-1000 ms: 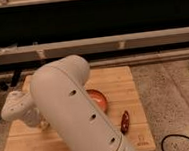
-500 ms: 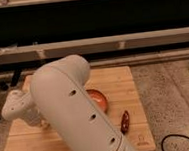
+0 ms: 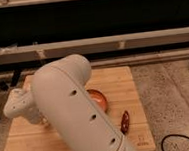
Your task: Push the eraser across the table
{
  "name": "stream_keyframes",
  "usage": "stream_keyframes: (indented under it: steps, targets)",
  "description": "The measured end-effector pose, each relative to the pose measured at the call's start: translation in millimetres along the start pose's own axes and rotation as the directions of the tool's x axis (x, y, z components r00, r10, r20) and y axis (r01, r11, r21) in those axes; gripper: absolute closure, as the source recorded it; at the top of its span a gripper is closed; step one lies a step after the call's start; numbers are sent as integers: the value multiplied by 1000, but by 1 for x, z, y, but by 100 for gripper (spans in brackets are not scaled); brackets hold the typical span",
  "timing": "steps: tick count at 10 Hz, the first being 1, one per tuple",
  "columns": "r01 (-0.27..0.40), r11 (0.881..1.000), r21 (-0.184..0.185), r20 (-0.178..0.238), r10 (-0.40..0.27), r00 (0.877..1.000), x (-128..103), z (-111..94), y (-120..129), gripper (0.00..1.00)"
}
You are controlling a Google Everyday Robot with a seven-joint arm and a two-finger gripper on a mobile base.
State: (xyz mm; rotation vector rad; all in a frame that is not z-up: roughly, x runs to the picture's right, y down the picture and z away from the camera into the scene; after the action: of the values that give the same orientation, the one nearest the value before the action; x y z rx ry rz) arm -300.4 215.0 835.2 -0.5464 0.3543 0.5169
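Nothing has shifted this past second: my hand [image 3: 34,115] sits low over the bench's [image 3: 120,82] left side, spread or pressed together I cannot tell, eraser hidden behind my arm [image 3: 76,112], so the push seems stalled.

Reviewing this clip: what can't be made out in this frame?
- Eraser: not visible in the camera view; the arm covers the table's middle.
- Gripper: at the table's left, low beside the arm; what it touches is hidden.
- Orange round thing: left part behind the arm.
- Logo: too small to read.
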Motion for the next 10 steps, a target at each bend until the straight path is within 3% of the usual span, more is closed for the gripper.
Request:
stream_keyframes:
  steps: [2, 7, 10]
  targets:
    - [-54, 998, 22, 1, 54, 999, 3, 6, -28, 94]
    - [-71, 997, 13, 6, 70, 997, 4, 6, -31, 94]
    - [-107, 994, 17, 15, 107, 994, 7, 9, -50, 94]
